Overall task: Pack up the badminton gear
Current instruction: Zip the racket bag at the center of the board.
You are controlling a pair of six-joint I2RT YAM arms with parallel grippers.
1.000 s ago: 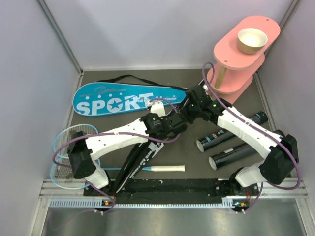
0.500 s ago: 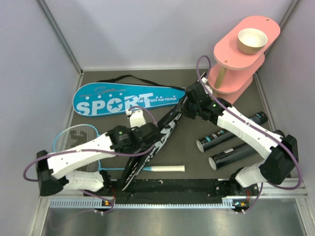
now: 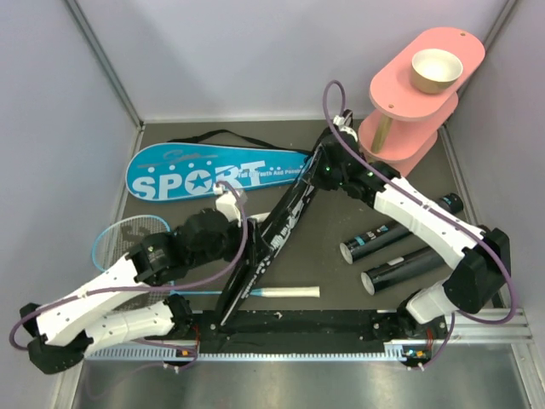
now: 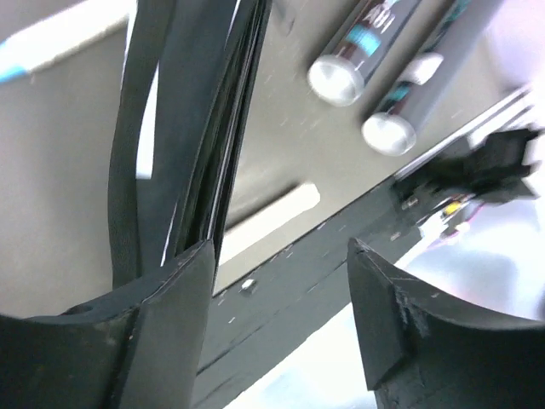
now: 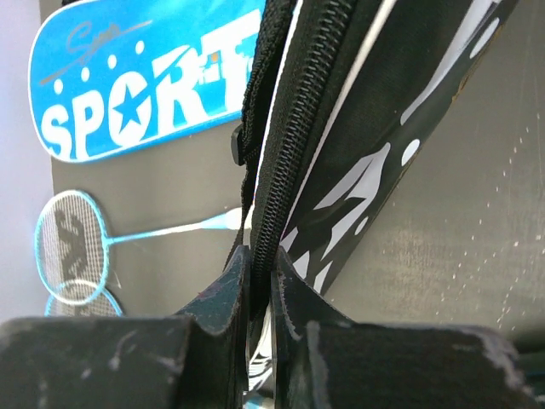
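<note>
While pinched in the right hand [image 5: 258, 262], black racket bag [image 5: 375, 102] just beside spread left hand [image 4: 279, 251].

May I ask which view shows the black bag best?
Top view: the black bag shows at full length. The right wrist shows part of its printed side and its zipper edge, clamped in the right pincer; the left wrist, a blurred strip.

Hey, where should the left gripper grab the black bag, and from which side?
Probably the black bag's raised long edge, along the zipper, toward its near end. The right gripper pinches that edge at the far end, so the bag stands tilted on its side with the thin edge up. Come from above with the jaws straddling the edge. The left gripper is open beside it.
</note>
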